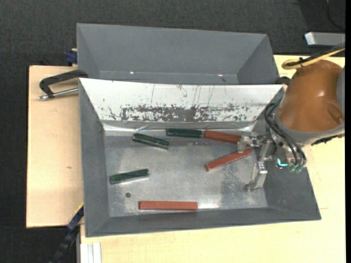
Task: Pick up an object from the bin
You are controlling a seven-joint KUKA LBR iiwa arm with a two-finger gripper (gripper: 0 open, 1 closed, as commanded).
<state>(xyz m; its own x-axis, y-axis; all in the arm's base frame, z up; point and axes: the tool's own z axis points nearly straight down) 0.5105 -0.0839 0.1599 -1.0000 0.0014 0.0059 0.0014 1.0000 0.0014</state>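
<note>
Camera view: gripper (250,165) hanging low at right side of bin (91,163), fingers (256,177) standing released, spread apart, gripping nothing. Nearest thing: tilted red stick (229,159) lying on bin floor, right end just beside gripper. Farther back, second red stick (222,137) and green stick (184,132) lying along back wall.

Robot lab test rig: scuffed grey metal bin (92,147) on a table (219,246) over dark carpet (164,4), orange-covered arm (312,100) at right.
</note>
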